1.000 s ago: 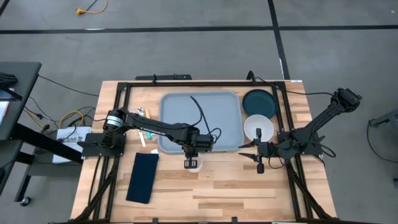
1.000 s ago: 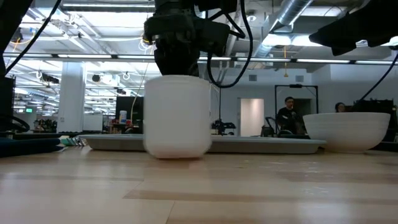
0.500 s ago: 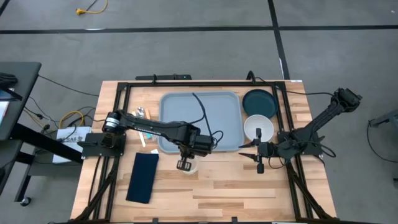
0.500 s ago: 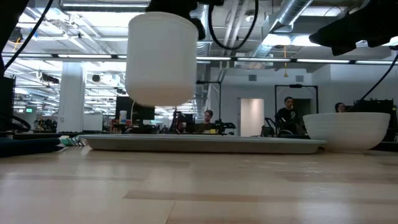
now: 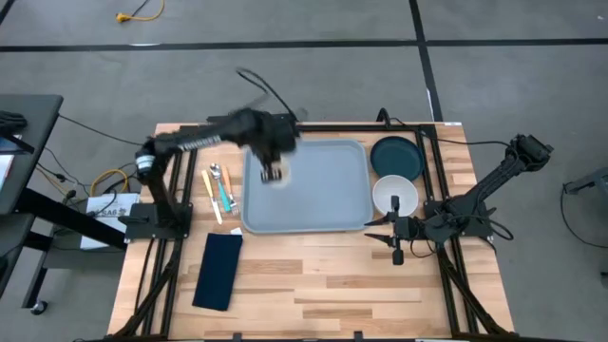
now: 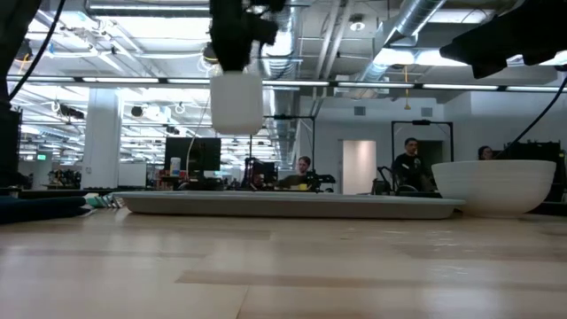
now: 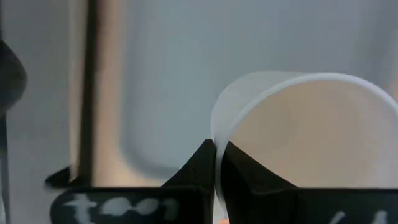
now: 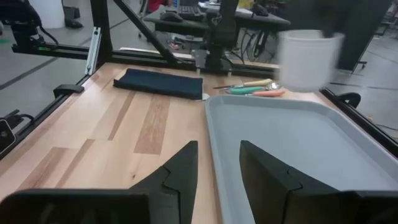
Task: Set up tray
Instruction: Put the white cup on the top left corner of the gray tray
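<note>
A: High view, quick?

B: My left pincer [image 5: 275,174] is clamped on the white cup [image 5: 277,179], carrying it in the air over the tray [image 5: 323,195], near the tray's far-left corner. The tray lies flat in the middle of the table, toward the far edge, nothing resting on it yet.

A: What's left?

B: By my guess, nearly everything. The bowl [image 5: 394,195] and plate [image 5: 396,157] sit off the tray's right edge, the cutlery [image 5: 220,190] off its left edge, the napkin [image 5: 218,270] near the front-left corner.

A: Low view?

B: Cup [image 6: 236,102] hangs well above the tray [image 6: 292,205]; bowl [image 6: 493,187] beside it on the table.

A: Left wrist?

B: My fingers [image 7: 202,171] pinch the cup's [image 7: 305,143] rim, one each side.

A: Right wrist?

B: My right pincer [image 8: 217,171] waits part open, empty, at the tray's [image 8: 292,146] near-right corner.
</note>
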Controlling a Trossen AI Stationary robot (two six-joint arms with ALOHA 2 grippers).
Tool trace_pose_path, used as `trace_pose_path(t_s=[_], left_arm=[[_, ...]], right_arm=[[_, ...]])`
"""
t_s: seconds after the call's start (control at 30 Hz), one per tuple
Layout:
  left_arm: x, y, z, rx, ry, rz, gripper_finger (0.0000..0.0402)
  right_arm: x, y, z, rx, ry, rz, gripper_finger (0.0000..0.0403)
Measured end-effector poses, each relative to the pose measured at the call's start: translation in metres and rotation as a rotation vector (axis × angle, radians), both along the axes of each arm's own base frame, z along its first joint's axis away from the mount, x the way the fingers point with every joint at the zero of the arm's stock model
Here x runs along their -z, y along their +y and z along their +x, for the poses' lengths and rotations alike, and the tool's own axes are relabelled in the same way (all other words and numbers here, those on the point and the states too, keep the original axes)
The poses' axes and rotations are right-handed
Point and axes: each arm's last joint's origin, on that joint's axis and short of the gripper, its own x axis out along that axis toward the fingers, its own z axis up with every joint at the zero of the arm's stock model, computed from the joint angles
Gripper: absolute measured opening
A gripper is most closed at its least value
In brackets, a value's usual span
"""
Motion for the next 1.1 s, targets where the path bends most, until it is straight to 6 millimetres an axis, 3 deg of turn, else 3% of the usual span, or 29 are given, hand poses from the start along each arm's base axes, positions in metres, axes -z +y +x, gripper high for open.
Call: trace_pose_path(t_s=[0.1, 0.27, 0.47, 0.7, 0.87, 1.1], left_arm=[[0.007, 0.034, -0.021, -0.063, -0.039, 0.021, 0.0], [0.029, 0.069, -0.045, -0.031, -0.04, 0.053, 0.0], [0.047, 0.076, -0.055, 0.114, 0.001, 0.001, 0.0], [0.049, 0.086, -0.06, 0.151, -0.056, -0.03, 0.0], [0.048, 0.101, -0.068, 0.12, -0.074, -0.008, 0.0], [0.066, 0.128, -0.074, 0.053, -0.061, -0.017, 0.0]], right_arm=[[0.0, 0.0, 0.0, 0.0, 0.001, -0.001, 0.0113], [0.0, 0.0, 0.0, -0.001, 0.002, -0.004, 0.0113], [0.0, -0.001, 0.001, 0.002, 0.0, -0.027, 0.0113], [0.0, -0.01, 0.006, 0.055, -0.001, -0.046, 0.0113], [0.0, -0.016, 0.009, 0.093, -0.001, -0.04, 0.0113], [0.0, -0.02, 0.011, 0.114, -0.001, -0.038, 0.0113]])
